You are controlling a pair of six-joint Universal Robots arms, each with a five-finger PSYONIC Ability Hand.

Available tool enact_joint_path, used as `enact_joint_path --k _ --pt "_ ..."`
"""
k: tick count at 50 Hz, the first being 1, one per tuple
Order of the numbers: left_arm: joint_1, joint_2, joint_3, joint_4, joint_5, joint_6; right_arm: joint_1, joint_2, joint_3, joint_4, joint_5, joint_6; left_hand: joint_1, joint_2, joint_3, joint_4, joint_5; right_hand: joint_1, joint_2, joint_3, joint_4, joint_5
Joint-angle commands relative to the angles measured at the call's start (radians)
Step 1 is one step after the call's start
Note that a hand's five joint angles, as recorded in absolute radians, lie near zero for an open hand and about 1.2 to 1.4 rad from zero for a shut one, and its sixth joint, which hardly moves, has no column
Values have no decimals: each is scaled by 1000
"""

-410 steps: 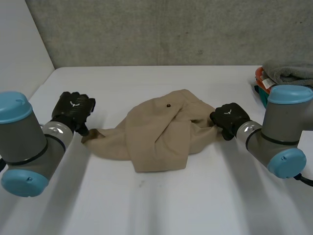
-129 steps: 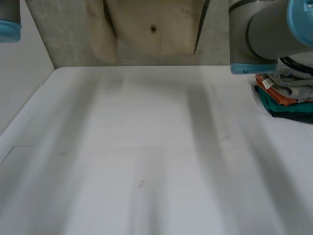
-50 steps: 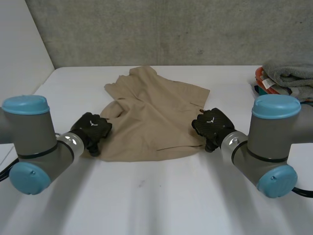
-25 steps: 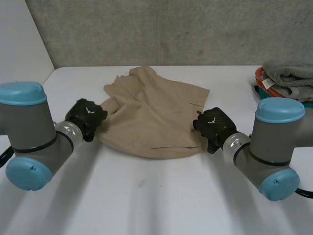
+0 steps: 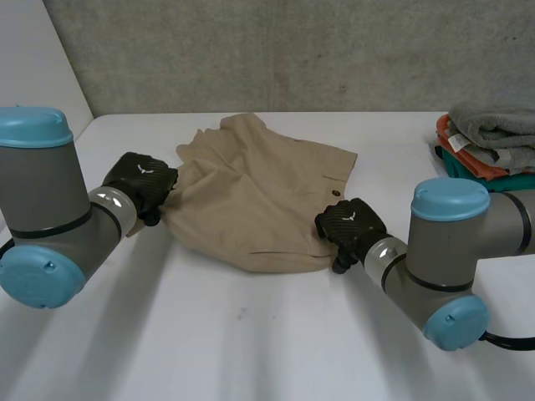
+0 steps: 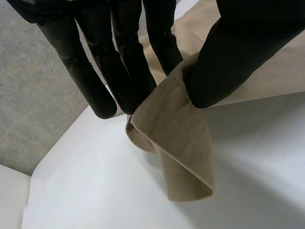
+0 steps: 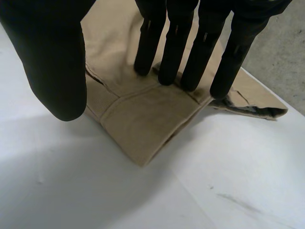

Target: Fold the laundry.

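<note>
A tan pair of shorts [image 5: 259, 200] lies spread on the white table [image 5: 251, 342]. My left hand [image 5: 140, 182] is at its left edge. In the left wrist view the thumb [image 6: 238, 52] and the fingers [image 6: 124, 62] pinch a folded corner of the tan corduroy cloth [image 6: 183, 143], lifted slightly off the table. My right hand [image 5: 351, 227] is at the shorts' near right corner. In the right wrist view its straight fingers [image 7: 176, 43] rest their tips on the cloth [image 7: 138, 121], while the thumb [image 7: 52, 62] hangs apart above the table.
A stack of folded laundry [image 5: 489, 142], grey on top of orange and teal, sits at the table's right back edge. A concrete wall runs behind the table. Bare table lies in front of the shorts.
My left hand has shut on the shorts' left edge and drawn back and up a little. My right hand has slid left toward the near right corner.
</note>
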Motion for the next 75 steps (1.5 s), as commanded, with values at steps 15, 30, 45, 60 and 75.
enact_joint_path --k 15,30,45,60,75 --pt "31 162 -140 -110 54 -68 -81 -133 24 110 -101 -37 244 200 210 199 228 721 723 715 720 712" --pt "32 288 -404 -448 244 203 -143 -381 234 670 -153 -631 244 200 210 199 228 721 723 715 720 712" --pt "42 148 -71 -121 193 93 -60 -241 -36 381 -61 -297 244 200 210 199 228 721 723 715 720 712" --pt "20 90 640 355 25 -413 55 -127 -706 -326 270 15 244 200 210 199 228 721 723 715 720 712" --pt "9 91 411 229 -70 -415 52 -118 -645 -253 203 4 244 200 210 199 228 721 723 715 720 712"
